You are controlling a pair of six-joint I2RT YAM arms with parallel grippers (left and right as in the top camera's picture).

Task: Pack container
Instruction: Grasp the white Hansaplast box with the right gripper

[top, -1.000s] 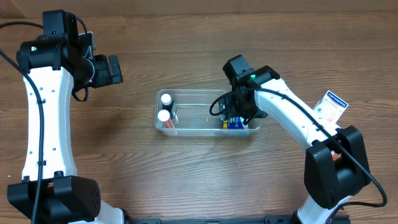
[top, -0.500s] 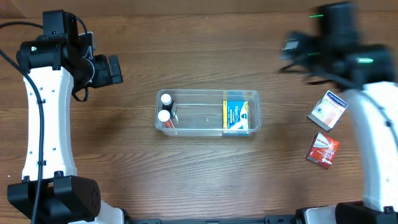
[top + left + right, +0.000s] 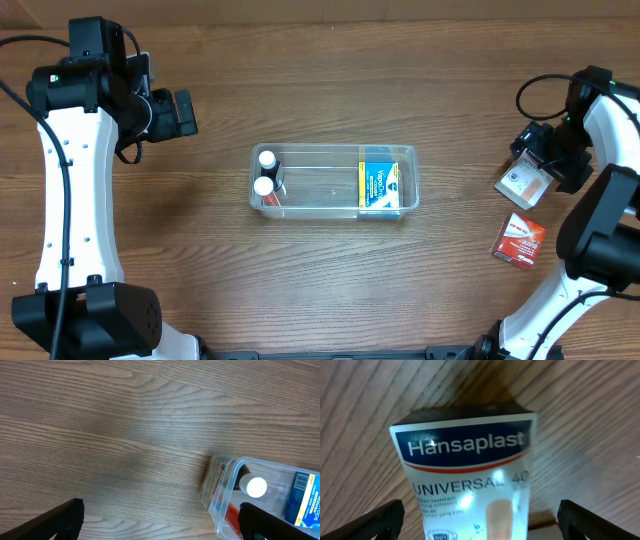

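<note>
The clear plastic container [image 3: 335,203] sits mid-table. It holds two white-capped bottles [image 3: 265,173] at its left end and a blue box [image 3: 380,186] at its right end. In the left wrist view the container [image 3: 225,485] lies at the lower right, with a bottle cap [image 3: 256,486] showing. My left gripper [image 3: 185,112] is open and empty, up and left of the container. My right gripper [image 3: 548,158] is open at the far right, its fingers on either side of a white Hansaplast box [image 3: 470,470], which also shows from overhead [image 3: 524,182].
A red box [image 3: 519,241] lies on the table just in front of the white box, near the right arm's base. The wooden tabletop [image 3: 330,290] surrounds the container.
My right arm has left the container, with the blue box now lying in it, and swung to the far right over the white box. The left arm has not moved.
</note>
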